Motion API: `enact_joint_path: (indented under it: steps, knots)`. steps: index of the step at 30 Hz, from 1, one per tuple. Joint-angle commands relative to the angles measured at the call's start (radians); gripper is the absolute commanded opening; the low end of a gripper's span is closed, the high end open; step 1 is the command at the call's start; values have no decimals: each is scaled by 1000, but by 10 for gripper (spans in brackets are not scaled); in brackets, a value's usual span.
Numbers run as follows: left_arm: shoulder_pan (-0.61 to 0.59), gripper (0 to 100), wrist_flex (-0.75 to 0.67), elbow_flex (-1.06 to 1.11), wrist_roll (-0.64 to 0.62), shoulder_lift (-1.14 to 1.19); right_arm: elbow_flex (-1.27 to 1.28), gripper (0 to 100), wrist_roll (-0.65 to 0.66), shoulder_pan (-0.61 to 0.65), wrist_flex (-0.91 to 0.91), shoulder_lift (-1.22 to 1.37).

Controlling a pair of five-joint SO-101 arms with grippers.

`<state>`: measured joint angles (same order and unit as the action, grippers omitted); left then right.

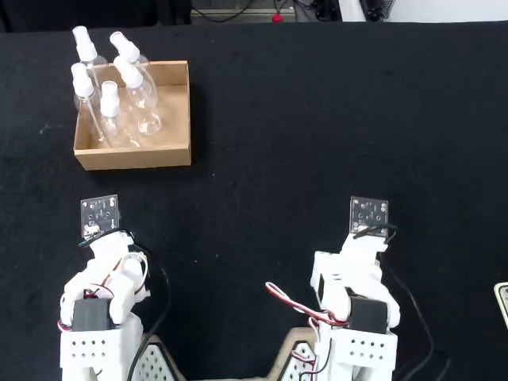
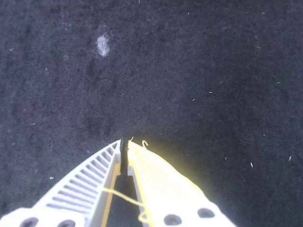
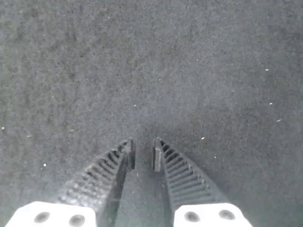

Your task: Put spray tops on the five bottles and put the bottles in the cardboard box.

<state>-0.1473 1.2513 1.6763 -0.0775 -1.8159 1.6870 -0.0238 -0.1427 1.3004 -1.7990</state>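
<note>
The cardboard box [image 1: 135, 156] sits at the far left of the black table. Several clear bottles [image 1: 143, 99] with white spray tops [image 1: 109, 95] lie packed inside it, some tops poking over the far rim. Both arms are folded back at the near edge, well short of the box: the left arm [image 1: 103, 270] almost straight in front of it, the right arm [image 1: 353, 274] off to the right. My left gripper [image 2: 124, 142] points down at bare cloth, shut with its tips touching. My right gripper [image 3: 142, 151] hangs over bare cloth with a narrow gap and nothing in it.
Black cloth [image 1: 317, 119] covers the whole table. A pale object [image 1: 502, 303] pokes in at the right edge near the right arm. Cables [image 1: 238, 12] lie beyond the far edge. A lint speck [image 2: 102, 46] lies on the cloth ahead of the left gripper.
</note>
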Motion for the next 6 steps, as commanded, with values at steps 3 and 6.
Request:
enact_joint_path:
  steps: [3,6]
  knots:
    - [5,30,25,24,3,-12,-2,71,6,-18,6,-96]
    - [5,30,25,24,3,-12,-2,71,6,-18,6,-96]
